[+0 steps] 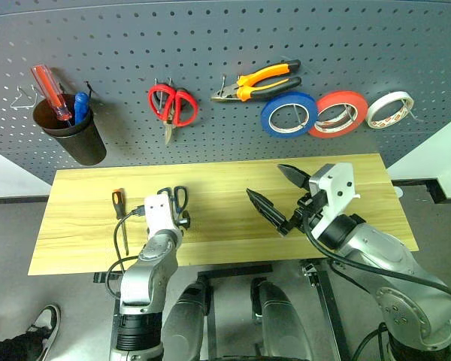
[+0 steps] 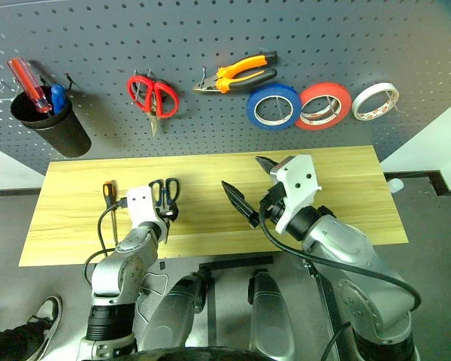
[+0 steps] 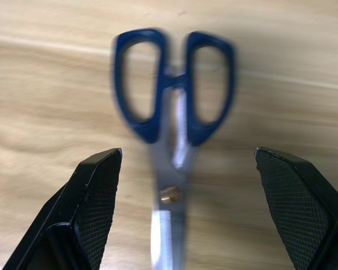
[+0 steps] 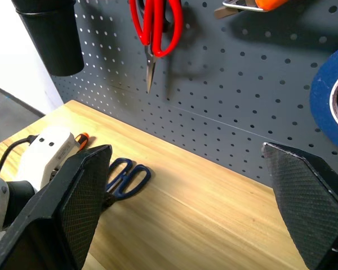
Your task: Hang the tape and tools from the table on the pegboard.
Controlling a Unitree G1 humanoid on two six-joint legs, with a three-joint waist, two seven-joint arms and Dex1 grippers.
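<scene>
the left claw (image 3: 183,208) hangs low over the table (image 1: 346,169), spread wide with nothing held; in its wrist view the blue scissors (image 3: 172,112) lie flat on the wood between the two fingers (image 3: 96,202), handles pointing away, neither finger touching them. just to their left on the table lies the orange screwdriver (image 1: 119,218), apart from the scissors. the right claw (image 1: 279,194) floats higher over the table's middle, pointing towards the left, fully spread and empty. on the pegboard (image 1: 210,45) the blue tape (image 1: 289,114) hangs on a hook, touching the red-orange tape (image 1: 337,113), with the white tape (image 1: 390,109) next along. the pliers (image 1: 257,81) hang above and left of the blue tape, beside the red scissors (image 1: 173,107). a black cup (image 1: 71,131) at the board's left holds a red screwdriver (image 1: 51,93) and a blue one (image 1: 80,107)
</scene>
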